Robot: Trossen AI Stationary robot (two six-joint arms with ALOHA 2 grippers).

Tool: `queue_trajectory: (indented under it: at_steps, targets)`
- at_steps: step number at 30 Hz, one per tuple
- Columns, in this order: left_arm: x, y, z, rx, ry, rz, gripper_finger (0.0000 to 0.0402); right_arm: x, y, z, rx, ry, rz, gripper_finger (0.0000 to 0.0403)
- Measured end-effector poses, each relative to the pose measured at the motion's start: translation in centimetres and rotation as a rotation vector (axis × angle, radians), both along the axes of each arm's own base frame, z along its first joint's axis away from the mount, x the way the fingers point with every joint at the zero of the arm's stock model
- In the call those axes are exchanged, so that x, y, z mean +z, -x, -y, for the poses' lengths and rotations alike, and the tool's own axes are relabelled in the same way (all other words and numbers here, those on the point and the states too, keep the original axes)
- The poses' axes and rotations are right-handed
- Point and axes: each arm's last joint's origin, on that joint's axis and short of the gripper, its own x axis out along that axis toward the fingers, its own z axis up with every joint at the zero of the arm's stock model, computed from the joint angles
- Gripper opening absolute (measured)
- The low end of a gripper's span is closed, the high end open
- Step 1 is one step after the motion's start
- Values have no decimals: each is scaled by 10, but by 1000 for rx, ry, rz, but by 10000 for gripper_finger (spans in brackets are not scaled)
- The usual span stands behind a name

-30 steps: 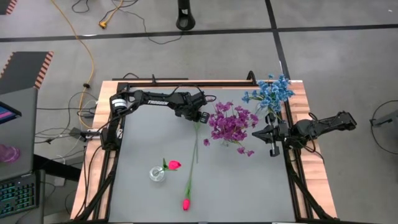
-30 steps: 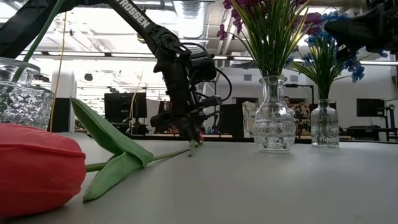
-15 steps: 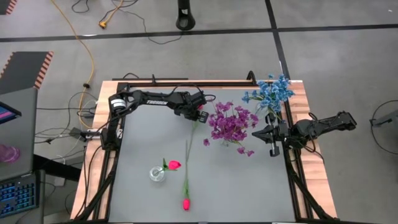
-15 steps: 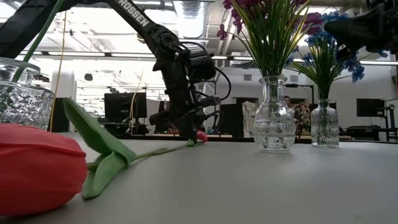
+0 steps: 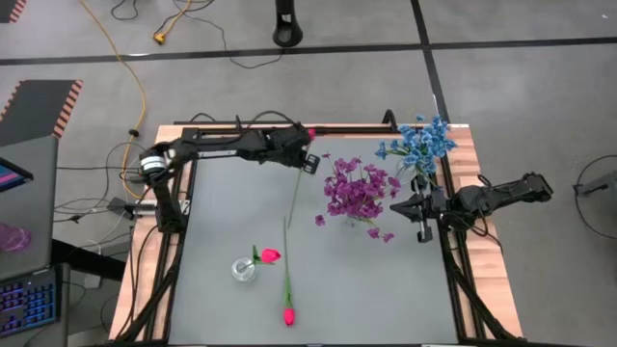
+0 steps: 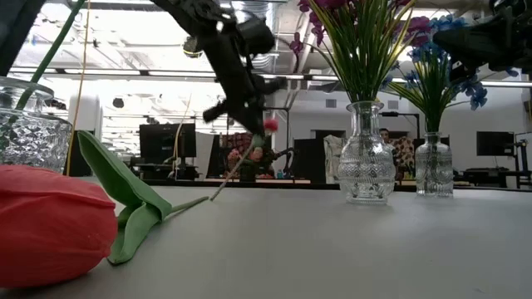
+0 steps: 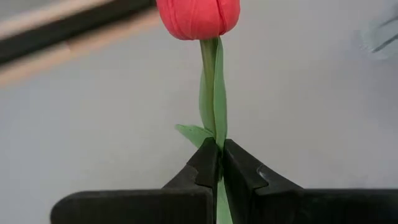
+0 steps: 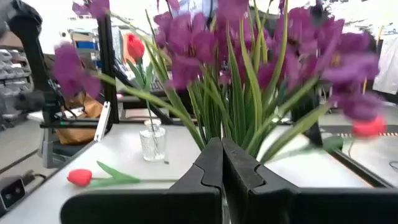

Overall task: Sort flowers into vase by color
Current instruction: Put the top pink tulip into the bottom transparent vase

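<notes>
From above: left hand (image 5: 307, 161) pinched on a red tulip (image 5: 311, 155), bud end lifted off the table (image 5: 386, 280). Low down: another tulip (image 6: 50, 224) lying right by its stem end. Right wrist: right hand (image 8: 222, 163) shut, empty, purple flowers (image 8: 249, 56) just ahead.

- The tabletop (image 5: 357, 280) is plain grey, its edges pale wood.
- The tulip buds (image 5: 287, 315) are pink-red on green stems.
- The purple bunch (image 5: 359, 190) is violet.
- The blue bunch (image 5: 421, 142) is sky blue.
- The vases (image 6: 366, 158) are clear patterned glass.
- The fingers (image 7: 205, 165) are black.
</notes>
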Motion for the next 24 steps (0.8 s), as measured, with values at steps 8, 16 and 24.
queue_trajectory:
  at_steps: [8, 16, 24]
  targets:
    - [73, 35, 10, 19, -218, 106, 0, -12, -3, 0, -24, -31, 22, 27]
    - [134, 80, 40, 40, -422, 163, 0, -12, -2, 3, -114, -17, 24, 27]
    - [172, 116, 75, -2, -536, 258, 0, -12, -3, 6, -148, -16, 22, 27]
